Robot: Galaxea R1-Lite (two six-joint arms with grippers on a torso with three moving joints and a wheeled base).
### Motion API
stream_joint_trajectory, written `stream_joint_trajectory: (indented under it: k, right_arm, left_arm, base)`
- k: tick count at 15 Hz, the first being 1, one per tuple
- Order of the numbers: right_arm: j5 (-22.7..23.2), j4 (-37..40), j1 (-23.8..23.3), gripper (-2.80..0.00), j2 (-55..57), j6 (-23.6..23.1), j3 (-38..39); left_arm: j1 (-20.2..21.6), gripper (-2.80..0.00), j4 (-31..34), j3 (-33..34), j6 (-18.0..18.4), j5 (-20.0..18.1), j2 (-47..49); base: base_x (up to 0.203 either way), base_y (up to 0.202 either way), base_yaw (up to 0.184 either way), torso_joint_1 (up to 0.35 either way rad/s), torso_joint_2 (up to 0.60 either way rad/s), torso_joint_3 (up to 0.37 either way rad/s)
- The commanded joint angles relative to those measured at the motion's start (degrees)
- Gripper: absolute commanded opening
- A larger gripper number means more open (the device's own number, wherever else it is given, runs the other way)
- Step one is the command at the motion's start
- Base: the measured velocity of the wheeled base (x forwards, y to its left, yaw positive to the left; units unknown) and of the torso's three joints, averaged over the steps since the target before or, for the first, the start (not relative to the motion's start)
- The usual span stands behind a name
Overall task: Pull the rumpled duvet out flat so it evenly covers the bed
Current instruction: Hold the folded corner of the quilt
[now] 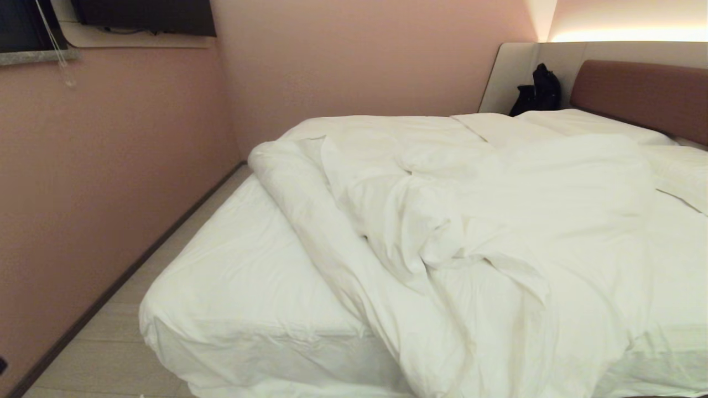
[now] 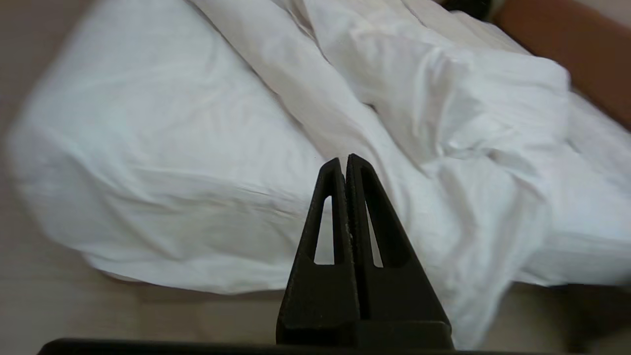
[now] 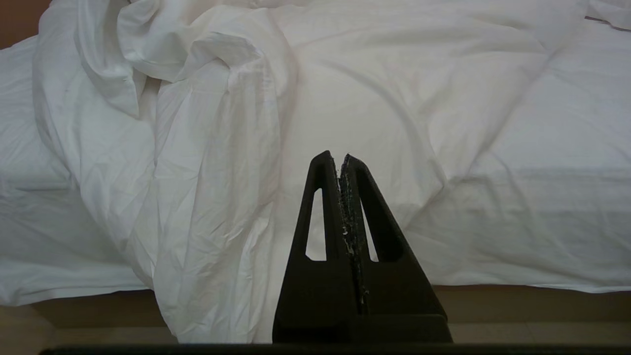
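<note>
Head view: one puffy white rumpled duvet (image 1: pixel 470 221) bunched toward 3 o'clock on one white-sheeted bed (image 1: pixel 243 276); left claw (image 2: pixel 345 160) and right claw (image 3: pixel 340 158) both pinched closed, empty.

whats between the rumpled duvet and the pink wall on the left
A bare stretch of fitted sheet, then a strip of pale floor; the duvet is bunched rightward. Head view shows it.

Bedroom, hotel-style: double bed (image 1: pixel 232 287), rumpled white duvet (image 1: pixel 470 221), padded headboard (image 1: pixel 641 94), pink walls (image 1: pixel 99 166), cove lighting (image 1: pixel 625 34).
</note>
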Motion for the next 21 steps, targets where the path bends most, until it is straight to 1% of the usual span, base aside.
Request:
stream_joint_trajectory:
  k: [1,5,7,10,13,15,18,21]
  right_arm:
    - [-0.02,-0.05,0.00,-2.80,0.07,0.00,0.00]
    - [-0.01,-0.05,0.00,-2.80,0.07,0.00,0.00]
    - [-0.06,-0.05,0.00,-2.80,0.07,0.00,0.00]
    - [0.01,-0.05,0.00,-2.80,0.07,0.00,0.00]
    - [0.01,-0.05,0.00,-2.80,0.07,0.00,0.00]
    - [0.01,-0.05,0.00,-2.80,0.07,0.00,0.00]
    - [0.01,-0.05,0.00,-2.80,0.07,0.00,0.00]
    - [-0.06,-0.05,0.00,-2.80,0.07,0.00,0.00]
  left_arm:
    - [0.05,-2.80,-2.74,-1.13,-2.14,-2.55,12.04]
    - [0.04,-2.80,-11.79,-3.44,-5.15,-6.99,30.27]
    - [0.02,-2.80,-15.89,-6.31,-6.96,-9.25,39.98]
    - [0.00,-2.80,-18.71,-12.02,-8.89,-13.54,53.07]
    - [-0.01,-2.80,-19.61,-17.56,-9.21,-17.19,63.32]
    - [-0.51,-2.80,-21.36,-20.52,-9.24,-18.32,67.88]
    - [-4.06,-2.80,-28.25,-21.65,-8.99,-18.16,73.00]
    - [-6.76,-2.80,-31.45,-23.36,-5.75,-17.72,78.55]
  base:
    - [0.000,0.000,0.000,0.000,0.00,0.000]
    - [0.000,0.000,0.000,0.000,0.00,0.000]
    - [0.000,0.000,0.000,0.000,0.00,0.000]
    - [0.000,0.000,0.000,0.000,0.00,0.000]
    - [0.000,0.000,0.000,0.000,0.00,0.000]
    - [0.000,0.000,0.000,0.000,0.00,0.000]
    - [0.000,0.000,0.000,0.000,0.00,0.000]
    - [0.000,0.000,0.000,0.000,0.00,0.000]
